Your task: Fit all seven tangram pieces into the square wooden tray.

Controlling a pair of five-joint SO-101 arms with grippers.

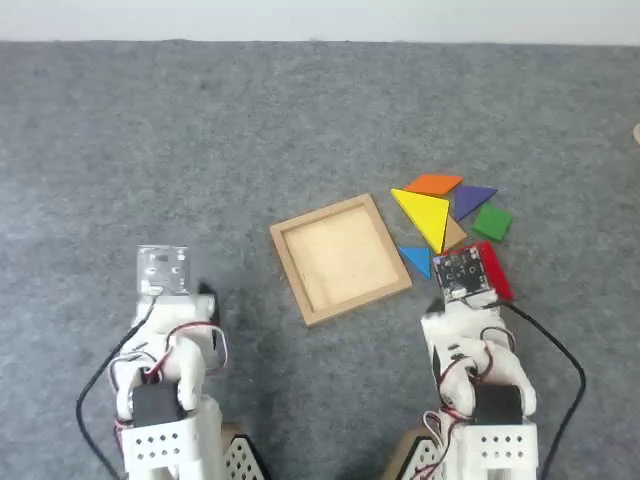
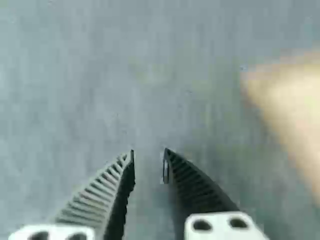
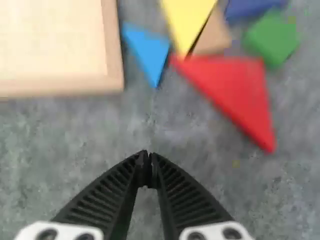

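Observation:
The square wooden tray (image 1: 290,262) lies in the middle of the grey carpet with nothing in it. To its right lie the tangram pieces: orange (image 1: 433,184), purple (image 1: 470,198), green (image 1: 491,221), a large yellow triangle (image 1: 425,215), tan (image 1: 456,236), a small blue triangle (image 1: 416,259) and a red triangle (image 1: 498,275) partly under the right arm (image 1: 465,300). My right gripper (image 3: 148,159) is shut and holds nothing, just short of the blue triangle (image 3: 149,50) and the red triangle (image 3: 232,92). My left gripper (image 2: 148,156) hangs slightly open over bare carpet.
The left arm (image 1: 165,300) stands well left of the tray, whose blurred edge (image 2: 285,110) lies off to one side of its gripper. The tray's rim (image 3: 112,45) is close beside the blue triangle. Open carpet stretches across the far and left parts.

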